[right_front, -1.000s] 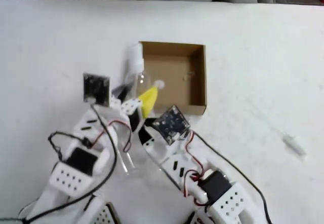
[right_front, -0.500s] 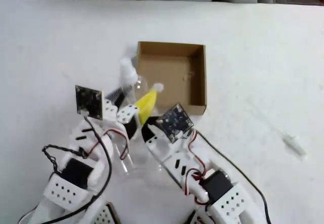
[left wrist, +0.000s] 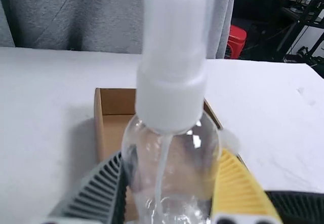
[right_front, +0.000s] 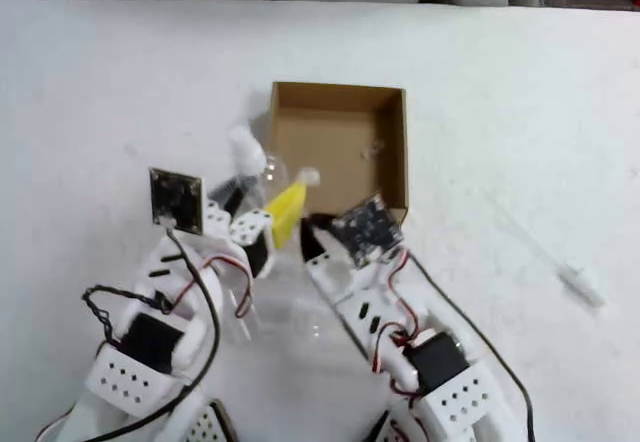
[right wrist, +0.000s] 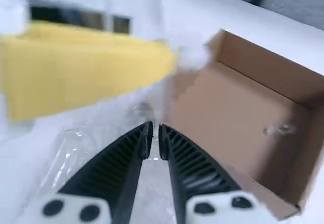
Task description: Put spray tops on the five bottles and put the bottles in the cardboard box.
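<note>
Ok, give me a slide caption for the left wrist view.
Left fingers grip a clear bottle, white spray top fitted, in front of the open cardboard box.

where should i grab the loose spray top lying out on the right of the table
Take the spray top by its white head, coming straight down from above. It lies flat on the table, and the thin tube trailing from it looks too slim to hold.

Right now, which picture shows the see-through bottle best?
The left wrist view. The bottle is up close there, with its white spray top on, held by the left gripper. The high view shows it small, beside the cardboard box. The right wrist view catches a bit of its clear body.
</note>
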Robot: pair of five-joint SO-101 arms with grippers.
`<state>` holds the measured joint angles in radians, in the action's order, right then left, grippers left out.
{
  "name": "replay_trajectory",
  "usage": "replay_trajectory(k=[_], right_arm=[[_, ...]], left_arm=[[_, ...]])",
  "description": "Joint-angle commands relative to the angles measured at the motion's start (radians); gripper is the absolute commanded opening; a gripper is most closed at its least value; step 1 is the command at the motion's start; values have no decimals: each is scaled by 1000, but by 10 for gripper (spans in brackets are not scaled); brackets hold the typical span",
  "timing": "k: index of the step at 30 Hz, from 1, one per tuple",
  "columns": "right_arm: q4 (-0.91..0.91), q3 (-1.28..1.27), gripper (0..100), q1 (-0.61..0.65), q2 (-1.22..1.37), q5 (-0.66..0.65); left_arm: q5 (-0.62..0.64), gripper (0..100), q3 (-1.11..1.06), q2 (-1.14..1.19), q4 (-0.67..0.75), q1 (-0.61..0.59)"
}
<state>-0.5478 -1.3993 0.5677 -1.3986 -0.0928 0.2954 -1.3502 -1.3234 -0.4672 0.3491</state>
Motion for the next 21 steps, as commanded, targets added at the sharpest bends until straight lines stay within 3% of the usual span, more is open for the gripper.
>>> replay_trajectory(k=[1,6,11,13,21], right_arm=[[19,6,17,-18,-5,-2],[-74,17,17,-67,-7,-2],[-90,26,17,-222,-7,-2],[-91,21,17,-282,-7,-2],[-93,-29,17,-507,-5,2]], left_arm=[[-12,20,6,-19,-6,31],[-14,20,-3,-16,49,-5],[-5,20,-95,-12,331,-47],[-3,20,-72,30,367,-48],[-6,20,273,547,437,-84]])
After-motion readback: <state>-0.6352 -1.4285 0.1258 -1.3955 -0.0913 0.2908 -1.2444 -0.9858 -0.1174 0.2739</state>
